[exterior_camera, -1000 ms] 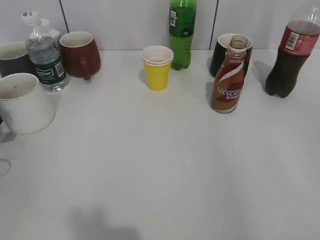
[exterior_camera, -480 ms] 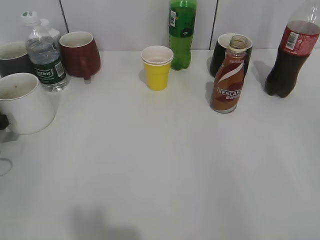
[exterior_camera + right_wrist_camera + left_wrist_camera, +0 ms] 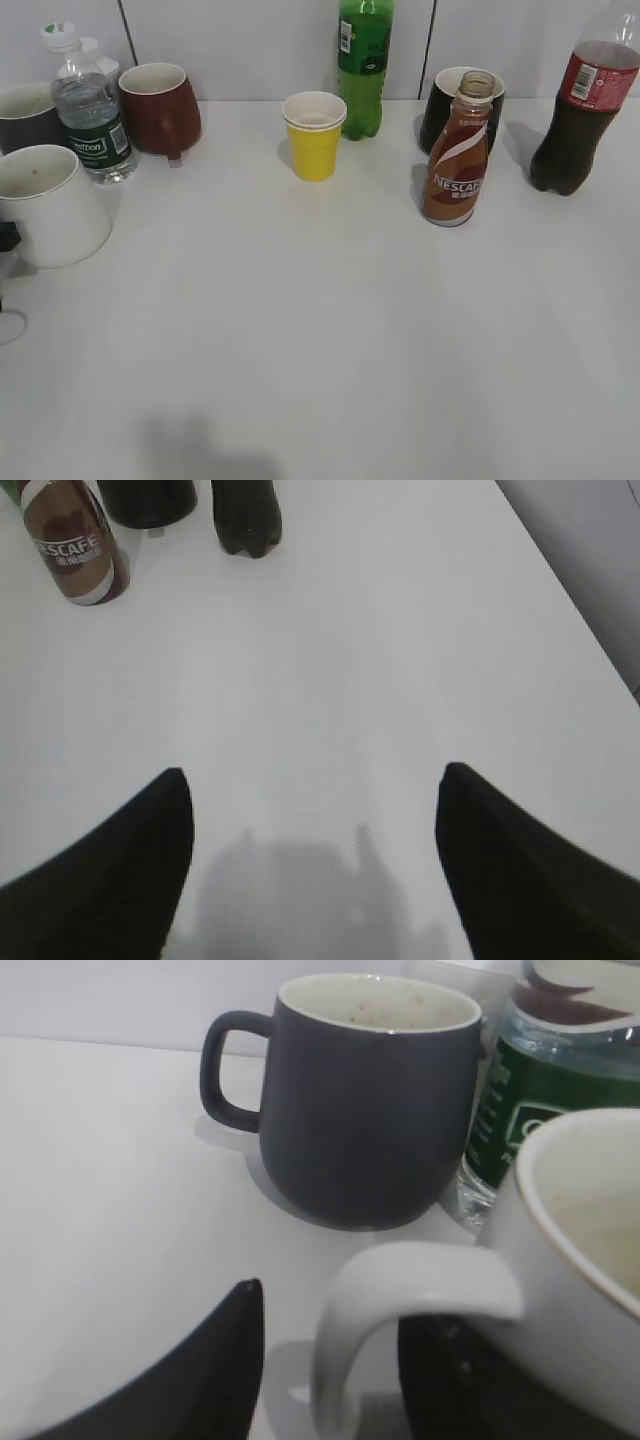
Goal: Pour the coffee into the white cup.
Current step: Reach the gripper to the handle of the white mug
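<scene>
Change since earlier: white cup (image 3: 48,205) sits a touch further right and higher than a second ago, and a dark bit of the left end effector now shows at the picture's left edge beside it; everything else is where it was.
Left end effector (image 3: 330,1365): fingers straddle the white cup's handle (image 3: 400,1305), one dark finger (image 3: 200,1380) outside the loop, the other close against the cup wall; whether they press the handle cannot be told.
Right end effector (image 3: 310,865): spread wide, nothing between the fingers, hanging above bare worktop (image 3: 350,660).
White cup: upright at the left edge of the worktop, its inside looks empty.
Near the cup: dark grey mug (image 3: 365,1095) just behind it, water bottle (image 3: 92,108) beside that, dark red mug (image 3: 160,108) further right.
Coffee bottle (image 3: 458,150): upright, cap off, right of centre, well apart from the white cup.
Around the coffee: black mug (image 3: 450,105) just behind, cola bottle (image 3: 580,105) to its right.
Middle back: yellow paper cup (image 3: 314,135) next to a green bottle (image 3: 364,65).
</scene>
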